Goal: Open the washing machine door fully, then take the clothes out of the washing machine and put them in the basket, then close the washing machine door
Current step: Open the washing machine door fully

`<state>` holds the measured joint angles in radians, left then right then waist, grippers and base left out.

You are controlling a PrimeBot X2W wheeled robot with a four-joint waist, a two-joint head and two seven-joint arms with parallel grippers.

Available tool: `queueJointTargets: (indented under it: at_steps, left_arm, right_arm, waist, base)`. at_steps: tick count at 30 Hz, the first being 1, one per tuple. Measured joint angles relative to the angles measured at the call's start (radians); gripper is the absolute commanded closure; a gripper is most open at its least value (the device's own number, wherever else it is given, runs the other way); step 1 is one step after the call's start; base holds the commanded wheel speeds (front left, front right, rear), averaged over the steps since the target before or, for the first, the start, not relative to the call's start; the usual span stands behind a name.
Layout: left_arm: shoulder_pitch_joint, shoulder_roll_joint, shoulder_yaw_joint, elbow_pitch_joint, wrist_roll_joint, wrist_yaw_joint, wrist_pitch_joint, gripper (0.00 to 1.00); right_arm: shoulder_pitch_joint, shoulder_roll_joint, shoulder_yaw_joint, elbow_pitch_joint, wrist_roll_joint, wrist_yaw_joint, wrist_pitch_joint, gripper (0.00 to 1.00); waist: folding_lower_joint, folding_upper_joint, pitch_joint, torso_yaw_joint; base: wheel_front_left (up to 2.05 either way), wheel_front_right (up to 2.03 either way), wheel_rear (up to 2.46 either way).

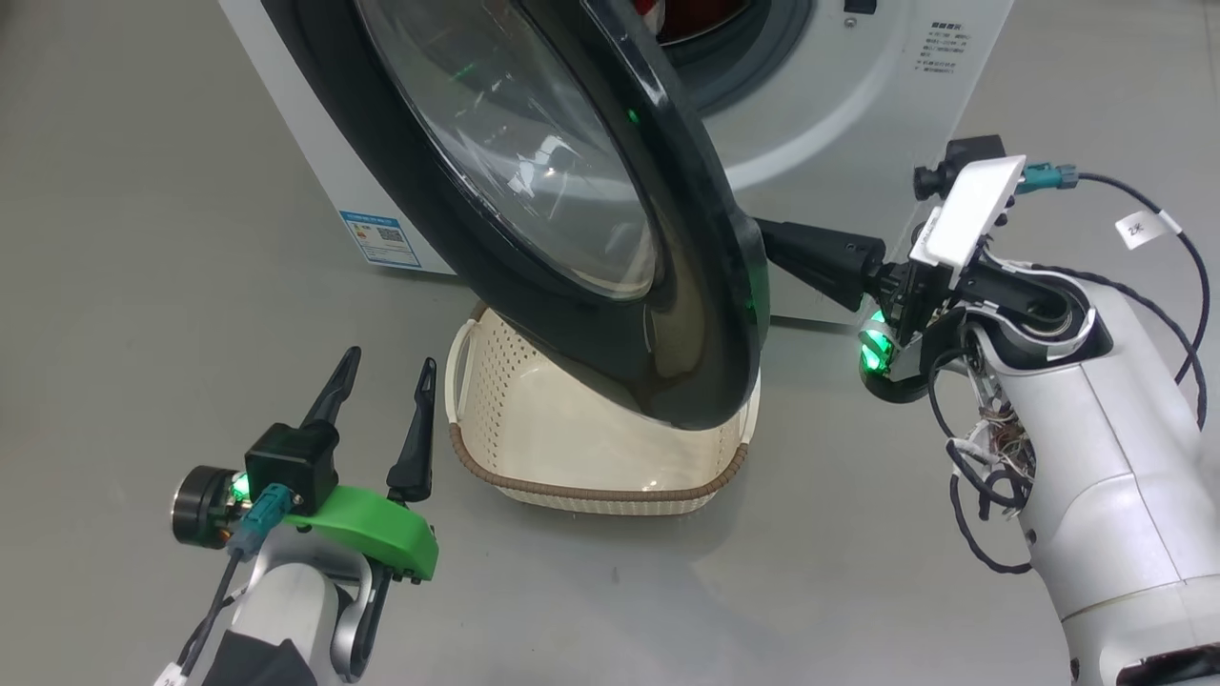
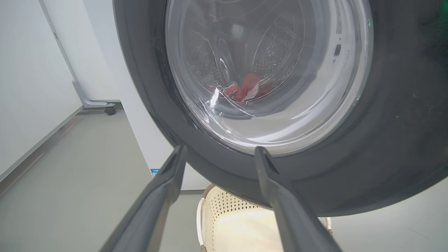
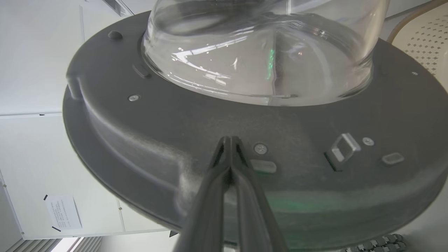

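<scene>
The washing machine door [image 1: 534, 181] is seen swung partway out from the washing machine [image 1: 839, 95] at 12 o'clock in the head view, its lower edge hanging over the basket [image 1: 610, 495] on the floor [image 1: 143, 238]. Red clothes [image 2: 245, 89] are seen through its glass, inside the machine. The right gripper [image 3: 229, 141], fingers pressed together and empty, is set at the door's inner face from 3 o'clock. The left gripper [image 1: 391, 360] is held spread wide, holding nothing, at 8 o'clock beside the basket.

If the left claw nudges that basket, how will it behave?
The basket looks empty and is thin perforated plastic, so it's probably light and would slide on the smooth floor. Pushed up high, it might tip; its walls may flex.
</scene>
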<state>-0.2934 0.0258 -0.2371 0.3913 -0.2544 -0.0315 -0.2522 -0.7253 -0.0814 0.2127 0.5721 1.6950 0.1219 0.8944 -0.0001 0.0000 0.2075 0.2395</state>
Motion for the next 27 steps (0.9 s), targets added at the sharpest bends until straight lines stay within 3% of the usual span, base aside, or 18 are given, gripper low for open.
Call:
queueJointTargets:
  at_steps: [27]
  left_arm:
    - [0.028, 0.002, -0.048, 0.025, -0.006, -0.009, 0.000, 0.00]
  right_arm:
    - [0.174, 0.012, 0.123, -0.127, 0.075, 0.000, 0.014, 1.00]
  waist:
    - [0.0000, 0.0000, -0.059, 0.112]
  base:
    - [0.00, 0.00, 0.00]
